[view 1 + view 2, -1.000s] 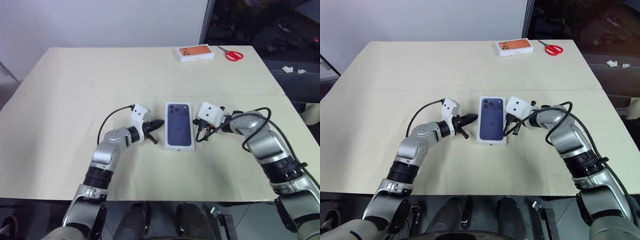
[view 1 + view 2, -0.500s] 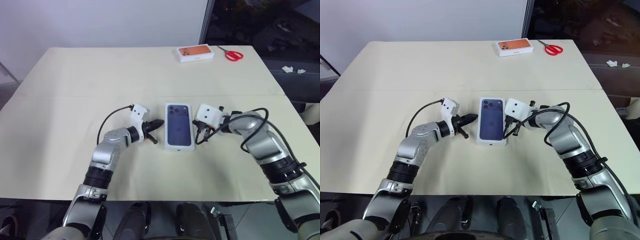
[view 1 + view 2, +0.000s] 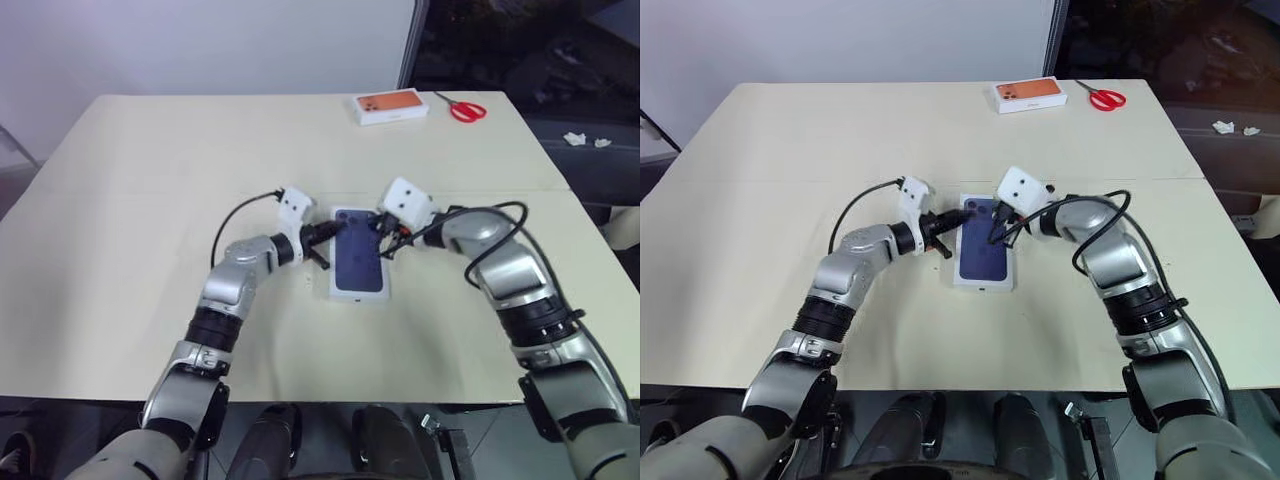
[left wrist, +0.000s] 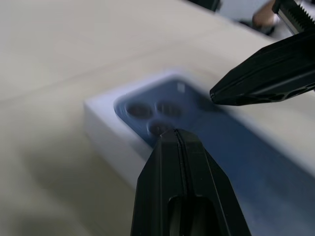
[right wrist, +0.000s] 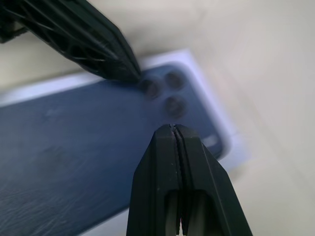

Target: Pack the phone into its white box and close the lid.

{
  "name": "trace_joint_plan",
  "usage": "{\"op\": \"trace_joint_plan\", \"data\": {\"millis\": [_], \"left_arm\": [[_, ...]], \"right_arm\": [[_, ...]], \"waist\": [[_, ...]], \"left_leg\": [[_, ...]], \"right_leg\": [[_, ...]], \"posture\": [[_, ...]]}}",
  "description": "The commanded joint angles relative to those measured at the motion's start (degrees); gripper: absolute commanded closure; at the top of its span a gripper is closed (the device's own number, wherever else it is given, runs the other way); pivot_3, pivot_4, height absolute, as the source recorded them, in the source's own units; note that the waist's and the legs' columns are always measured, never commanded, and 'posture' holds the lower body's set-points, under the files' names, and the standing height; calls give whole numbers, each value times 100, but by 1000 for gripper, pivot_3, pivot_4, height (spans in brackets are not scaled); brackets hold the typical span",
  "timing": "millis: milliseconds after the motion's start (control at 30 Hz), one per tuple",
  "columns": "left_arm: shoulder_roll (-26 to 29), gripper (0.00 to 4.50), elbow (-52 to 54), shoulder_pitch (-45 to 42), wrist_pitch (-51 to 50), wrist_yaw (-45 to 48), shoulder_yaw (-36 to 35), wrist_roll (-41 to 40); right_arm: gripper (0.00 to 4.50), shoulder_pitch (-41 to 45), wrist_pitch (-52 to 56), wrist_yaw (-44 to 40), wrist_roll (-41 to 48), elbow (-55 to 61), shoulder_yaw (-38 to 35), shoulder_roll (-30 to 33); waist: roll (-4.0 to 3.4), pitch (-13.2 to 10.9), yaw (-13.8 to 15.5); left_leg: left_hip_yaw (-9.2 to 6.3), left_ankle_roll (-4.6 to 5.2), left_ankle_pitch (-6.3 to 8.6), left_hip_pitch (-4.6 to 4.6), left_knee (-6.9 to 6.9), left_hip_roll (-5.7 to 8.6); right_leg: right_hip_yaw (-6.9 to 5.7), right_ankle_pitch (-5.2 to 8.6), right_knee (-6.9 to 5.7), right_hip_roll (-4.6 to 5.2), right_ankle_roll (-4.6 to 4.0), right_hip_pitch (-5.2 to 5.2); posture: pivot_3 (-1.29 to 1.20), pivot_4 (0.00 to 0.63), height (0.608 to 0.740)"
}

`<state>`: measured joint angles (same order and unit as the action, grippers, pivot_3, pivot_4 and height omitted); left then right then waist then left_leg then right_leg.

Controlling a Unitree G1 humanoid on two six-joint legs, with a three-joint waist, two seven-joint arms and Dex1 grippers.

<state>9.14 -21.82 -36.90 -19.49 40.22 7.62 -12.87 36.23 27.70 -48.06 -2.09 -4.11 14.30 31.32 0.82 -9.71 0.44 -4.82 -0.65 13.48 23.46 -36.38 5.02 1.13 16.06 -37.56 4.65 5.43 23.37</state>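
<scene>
Over the lid's (image 3: 358, 266) camera-picture end, both grippers hang with fingers pressed together, holding nothing. Left gripper (image 3: 328, 232) sits at the lid's left edge, right gripper (image 3: 379, 226) opposite.

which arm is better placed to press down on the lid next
Probably right. The shut right pincer hangs over the lid near its printed cameras; the shut left pincer sits at the lid's left edge.

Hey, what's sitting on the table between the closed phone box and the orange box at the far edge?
Nothing. In the left eye view the stretch from the lid to the orange box is bare table. The scissors lie off to the side.
</scene>
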Motion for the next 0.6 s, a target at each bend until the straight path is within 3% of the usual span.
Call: {"op": "trace_joint_plan", "data": {"millis": [33,333,467,600], "left_arm": [[203,4500,121,345,177,324,180,142],[627,4500,1361,1080,-476,1058,296,-287],[751,4500,1761,1161,-874,1010,-31,-620],[1017,2689,1951,1052,-1017,910,-448,-827]], "right_arm": [[4447,-382,-76,-228,42,376,110,159],[4447,-1121,582,-1223,985,1705,-94,759],[4447,-965,1152,-1092,1479,1771,-460,596],[2583,-643,1200,-821,1649,1478,-742,444]], "waist": [[-2,4,-6],[-3,17,-4],[-2,16,-8],[-2,14,-32]], "left_leg": [[2,0,0,0,0,0],[-5,30,18,-15,-3,-2],[-6,36,21,-14,-3,-3],[-7,34,21,-12,-2,-6]], "right_leg": [[3,0,0,2,0,0],[0,0,4,3,0,-23],[4,1,4,5,0,-22],[6,0,1,3,0,-14]], "posture": [[0,150,740],[0,150,740],[0,150,740],[0,150,740]]}}
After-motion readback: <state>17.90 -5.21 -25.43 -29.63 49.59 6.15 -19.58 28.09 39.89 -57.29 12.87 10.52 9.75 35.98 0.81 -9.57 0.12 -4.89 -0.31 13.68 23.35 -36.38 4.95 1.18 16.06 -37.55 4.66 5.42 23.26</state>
